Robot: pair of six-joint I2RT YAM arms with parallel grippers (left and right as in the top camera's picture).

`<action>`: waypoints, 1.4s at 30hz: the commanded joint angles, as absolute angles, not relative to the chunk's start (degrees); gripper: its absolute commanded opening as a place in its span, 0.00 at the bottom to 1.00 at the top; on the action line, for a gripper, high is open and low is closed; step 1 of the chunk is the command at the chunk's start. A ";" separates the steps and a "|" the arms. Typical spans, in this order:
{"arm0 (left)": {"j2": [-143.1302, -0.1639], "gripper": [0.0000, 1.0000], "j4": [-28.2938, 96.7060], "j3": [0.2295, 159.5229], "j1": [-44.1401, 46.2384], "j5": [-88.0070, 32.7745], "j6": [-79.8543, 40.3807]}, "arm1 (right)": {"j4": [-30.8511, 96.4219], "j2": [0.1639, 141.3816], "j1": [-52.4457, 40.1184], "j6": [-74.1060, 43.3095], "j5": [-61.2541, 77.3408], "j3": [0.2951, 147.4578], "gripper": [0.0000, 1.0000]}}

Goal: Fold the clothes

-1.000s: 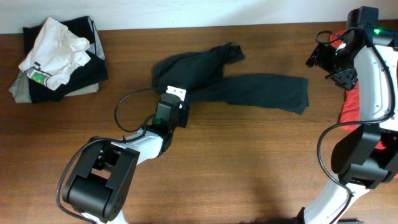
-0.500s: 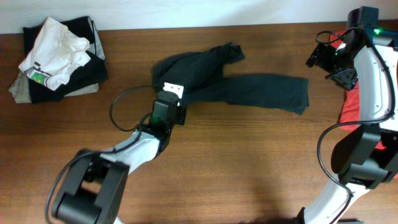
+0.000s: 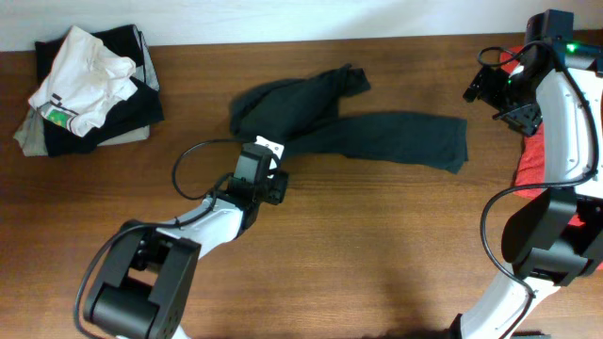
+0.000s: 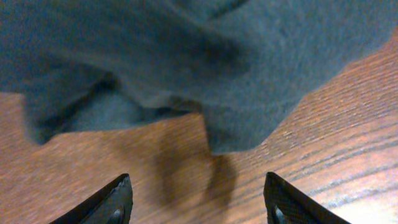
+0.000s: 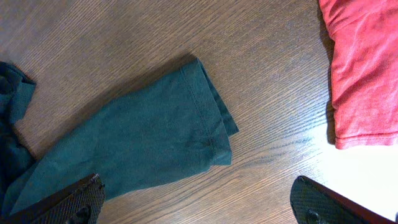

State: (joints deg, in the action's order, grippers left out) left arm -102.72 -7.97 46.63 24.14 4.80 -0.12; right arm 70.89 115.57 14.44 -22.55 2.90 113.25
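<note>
Dark green garment (image 3: 377,137) lies crumpled mid-table (image 3: 377,245), one sleeve stretched out to the right. The left gripper (image 4: 196,199) sits at its near edge, fingers spread, nothing between them. The right gripper (image 5: 199,199) hangs wide apart between the sleeve cuff and the red-orange shirt (image 5: 360,68). A clothes pile (image 3: 85,85) sits far left.
</note>
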 commanded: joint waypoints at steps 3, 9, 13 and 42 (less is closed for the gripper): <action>-107.39 0.68 -15.49 47.09 24.23 3.44 1.85 | 70.89 115.68 14.28 -23.22 2.76 113.03 0.99; -110.15 0.63 -22.65 47.11 24.16 6.48 1.80 | 70.89 115.68 14.28 -23.22 2.76 113.03 0.99; -110.34 0.51 -25.65 47.11 23.03 6.94 1.80 | 70.89 115.68 14.28 -23.22 2.76 113.03 0.99; -68.42 0.00 21.74 47.42 21.96 13.98 -7.73 | 70.89 115.68 14.28 -23.22 2.76 113.03 0.99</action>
State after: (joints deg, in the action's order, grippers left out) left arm -74.46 16.56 47.22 22.31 10.02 -1.26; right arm 70.83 115.57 14.44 -22.57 2.87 113.23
